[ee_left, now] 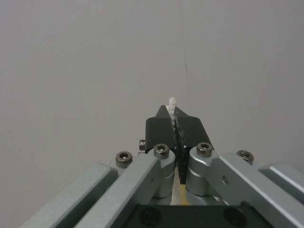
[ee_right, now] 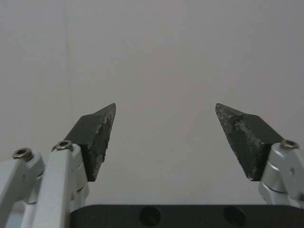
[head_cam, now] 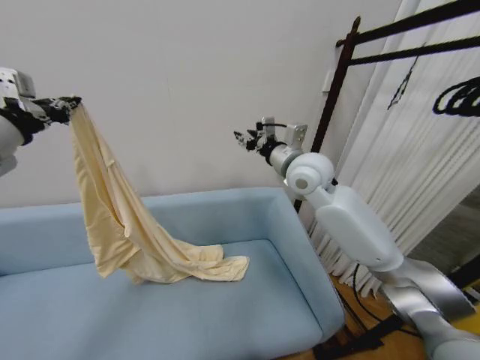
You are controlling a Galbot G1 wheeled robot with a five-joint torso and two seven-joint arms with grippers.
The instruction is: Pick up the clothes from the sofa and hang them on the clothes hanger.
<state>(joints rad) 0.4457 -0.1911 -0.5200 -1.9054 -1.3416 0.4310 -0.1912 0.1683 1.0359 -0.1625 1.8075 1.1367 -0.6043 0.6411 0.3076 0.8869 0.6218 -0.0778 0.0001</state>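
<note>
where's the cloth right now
In the head view the cream garment hangs on the robot's left from the shut left gripper, its lower end on the blue sofa; the open right gripper hovers by the clothes rack.

Head view looks down over the sofa (head_cam: 225,315); both wrist views closely face, seemingly, one wall (head_cam: 180,82).

Soft even light; wrist foregrounds perhaps blurred.

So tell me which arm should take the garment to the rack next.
Left, likely: the left pincer is shut on the cream garment, whose hem trails on the sofa. The right pincer is open and empty, though nearer the rack.
</note>
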